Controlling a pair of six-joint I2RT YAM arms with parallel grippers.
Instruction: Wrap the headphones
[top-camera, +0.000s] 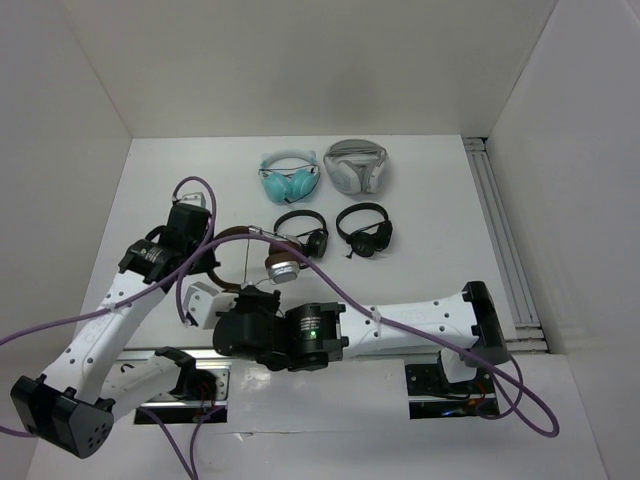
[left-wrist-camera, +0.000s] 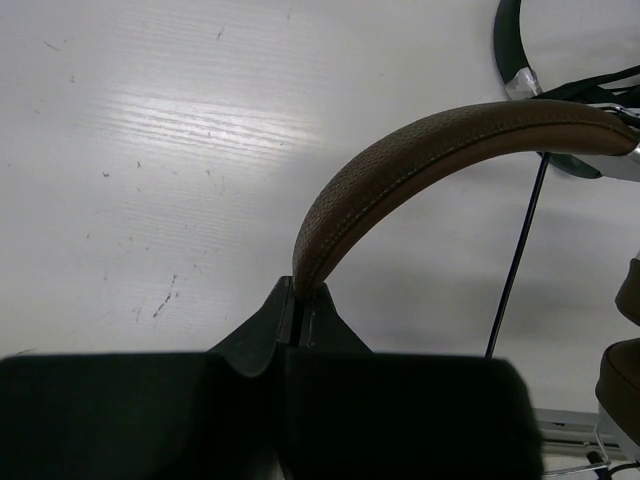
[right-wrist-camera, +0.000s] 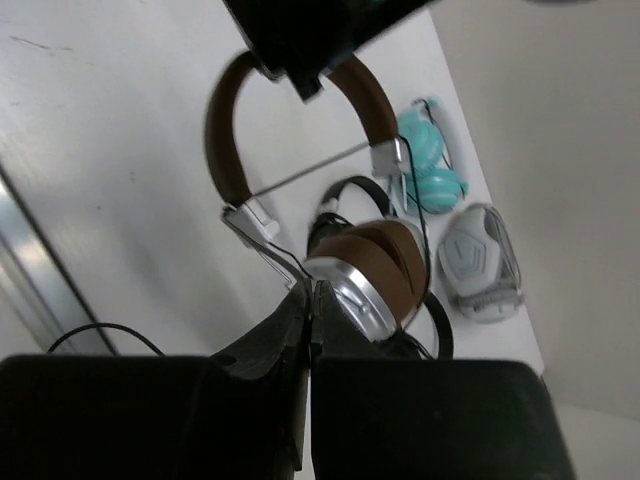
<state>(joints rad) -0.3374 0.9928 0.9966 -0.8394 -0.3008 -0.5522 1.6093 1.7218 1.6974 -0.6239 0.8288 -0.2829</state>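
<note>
Wide view first: a white desk (top-camera: 420, 270) boxed in by plain white walls (top-camera: 300, 60) on three sides, and up close the surface is shiny with small dark scuffs and specks. Silver rails (top-camera: 500, 240) run along its right edge.

Both arms are in play. The left arm (top-camera: 110, 320) reaches up the left side, while the right arm (top-camera: 420, 325) stretches across the front towards it. Purple leads (top-camera: 340, 290) loop over both.

Between the two arm ends, left of centre, are the headphones (top-camera: 283, 266), the biggest wired pair here. The left fingers (left-wrist-camera: 300, 300) are clenched on the stitched brown headband (left-wrist-camera: 450, 140), which arches away above the desk. From the other wrist the silver-and-brown ear cup (right-wrist-camera: 370, 275) shows just beyond the right fingers (right-wrist-camera: 310, 295). Those are pinched tight too, with the thin black cable (left-wrist-camera: 520, 240) running right into the tips. The cups are held clear of the desk.

Further back there is a teal pair (top-camera: 290, 180) beside a white-grey pair (top-camera: 355, 165), and nearer in are two small black pairs (top-camera: 303, 233) (top-camera: 365, 228) side by side.

Smallest of all is a green light (top-camera: 313, 322) glowing on the right arm's wrist. Any lettering on the cups is too small to read.
</note>
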